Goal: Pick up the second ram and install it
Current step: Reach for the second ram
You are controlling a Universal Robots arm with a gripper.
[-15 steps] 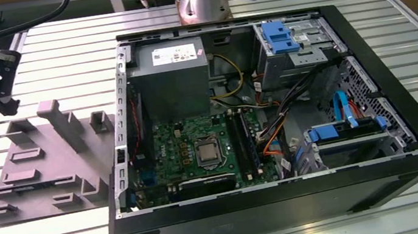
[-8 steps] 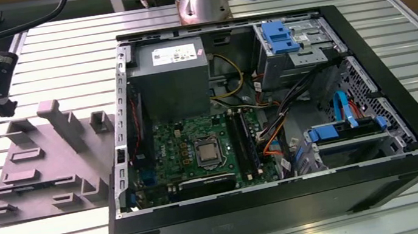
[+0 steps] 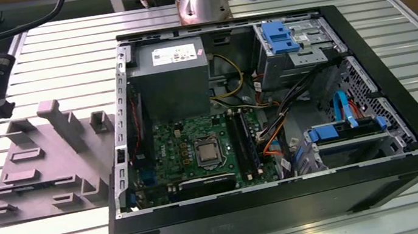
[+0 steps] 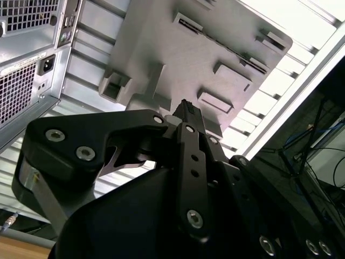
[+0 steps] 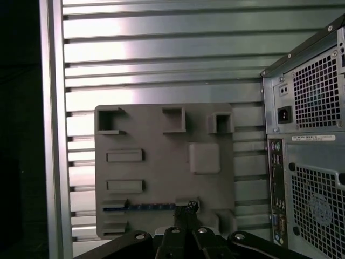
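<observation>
The second ram (image 5: 141, 206) is a thin dark stick with bluish chips, standing on edge in a slot of the grey fixture block (image 5: 161, 162), on the side away from the upright posts. My gripper (image 5: 185, 207) hangs above the fixture with its tips over the middle of the block, to one side of the stick. In the second wrist view the gripper (image 4: 183, 106) has its fingers pressed together with nothing between them. In the exterior view the gripper (image 3: 3, 110) is high over the table, at the far left, above the fixture block (image 3: 51, 157). The black memory slots (image 3: 243, 140) lie on the motherboard inside the open case.
The open computer case (image 3: 412, 162) lies on its side at the exterior view's right, next to the fixture. A power supply (image 3: 170, 73), drive bays (image 3: 288, 38) and loose cables (image 3: 273, 135) crowd its inside. The ribbed metal table (image 3: 44, 48) ends close to the fixture's left.
</observation>
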